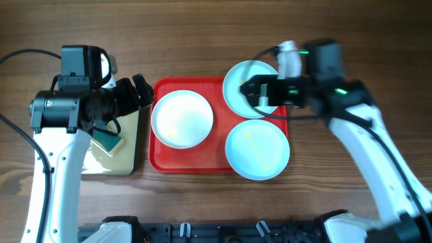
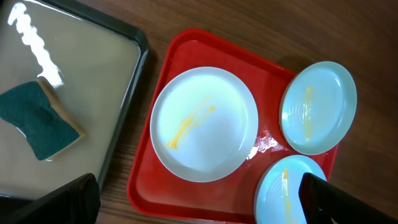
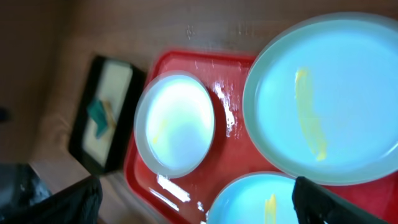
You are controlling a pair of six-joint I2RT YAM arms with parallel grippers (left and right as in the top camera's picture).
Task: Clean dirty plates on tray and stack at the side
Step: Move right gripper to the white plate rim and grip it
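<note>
From above, a big red plastic tray with round corners (image 1: pixel 202 160) lay on a brown wooden table (image 1: pixel 202 40). A round white plastic plate (image 1: pixel 182 119) sat in the tray's left half. One round pale blue plastic plate (image 1: pixel 257 150) sat at its near right corner, and another pale blue plate (image 1: pixel 235 91) stuck out over its far right corner. The right gripper (image 1: pixel 250 91) hung over that far plate, fingers spread, gripping nothing. The left gripper (image 1: pixel 138 93) was just left of the tray, spread and empty, above a small black-rimmed tray (image 1: pixel 125 158) with a green sponge (image 1: pixel 106 140). From the left wrist, all three plates on the red tray had yellow smears, and the dark fingers (image 2: pixel 336 199) stood wide apart. The right wrist picture was blurry, with its fingers (image 3: pixel 329 202) wide apart too.
</note>
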